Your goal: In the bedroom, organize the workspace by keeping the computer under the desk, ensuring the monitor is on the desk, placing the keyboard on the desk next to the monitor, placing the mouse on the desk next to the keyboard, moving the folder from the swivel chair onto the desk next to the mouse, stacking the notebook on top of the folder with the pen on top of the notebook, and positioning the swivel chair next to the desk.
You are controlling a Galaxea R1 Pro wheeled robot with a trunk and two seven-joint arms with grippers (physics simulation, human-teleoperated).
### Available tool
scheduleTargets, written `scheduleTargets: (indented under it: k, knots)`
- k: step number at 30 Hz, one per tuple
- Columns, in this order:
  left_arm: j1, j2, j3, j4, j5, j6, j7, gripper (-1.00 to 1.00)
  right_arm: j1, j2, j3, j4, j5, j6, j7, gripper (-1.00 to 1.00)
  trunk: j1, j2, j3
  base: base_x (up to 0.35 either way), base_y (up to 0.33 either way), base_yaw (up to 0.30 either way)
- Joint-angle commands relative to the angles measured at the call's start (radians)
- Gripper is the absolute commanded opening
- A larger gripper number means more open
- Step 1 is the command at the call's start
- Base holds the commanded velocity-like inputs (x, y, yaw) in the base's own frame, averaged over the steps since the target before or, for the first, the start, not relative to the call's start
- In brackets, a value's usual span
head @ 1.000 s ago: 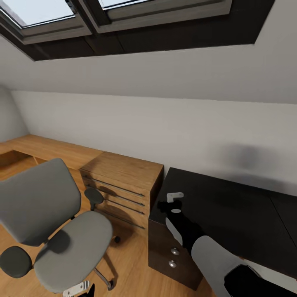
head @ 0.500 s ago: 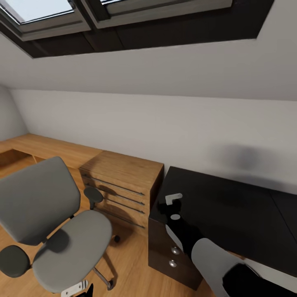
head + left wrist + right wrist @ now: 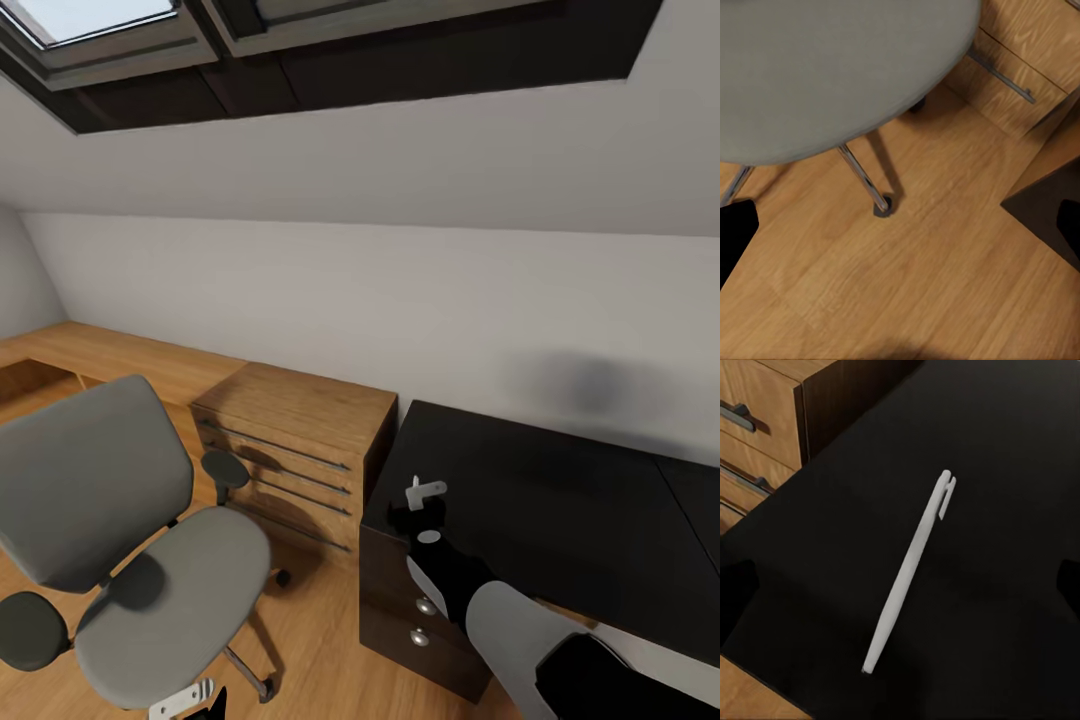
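**Op:** Head camera has tipped down a touch over the last second, so the skylight sits higher in frame. My right gripper [image 3: 428,497] has eased slightly lower over the desk [image 3: 560,500] corner.

**Eng:** Jaws?

**Op:** Right looks spread: wrist cam shows dark fingertips at both frame edges, nothing between them but the pen on the desktop. Left gripper [image 3: 185,700] hangs low by the swivel chair [image 3: 130,540]; it looks open too.

**Eng:** Pen?

**Op:** The pen [image 3: 909,574] lies flat on the black top, near the desk's corner beside the wooden drawer unit [image 3: 295,440], directly under the right gripper, apart from it, diagonal to the fingers.

**Eng:** Risk?

**Op:** Thin pen, hard top. Closing without aligning across it could roll it off the edge.
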Motion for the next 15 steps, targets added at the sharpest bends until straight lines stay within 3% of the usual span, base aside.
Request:
scheduleTargets:
  k: [1,15]
  knots:
    - [0.0,0.001,-0.002,-0.001,0.01,-0.002,0.004,1.0,-0.001,0.0,0.008,0.001,-0.01,-0.003,-0.005,1.0,0.004,-0.008,-0.004,0.0,0.0,0.0]
    - [0.0,0.001,-0.004,-0.003,0.01,-0.003,0.002,1.0,-0.001,0.0,0.007,0.001,-0.043,-0.003,-0.005,1.0,0.058,-0.106,-0.048,0.0,0.0,0.0]
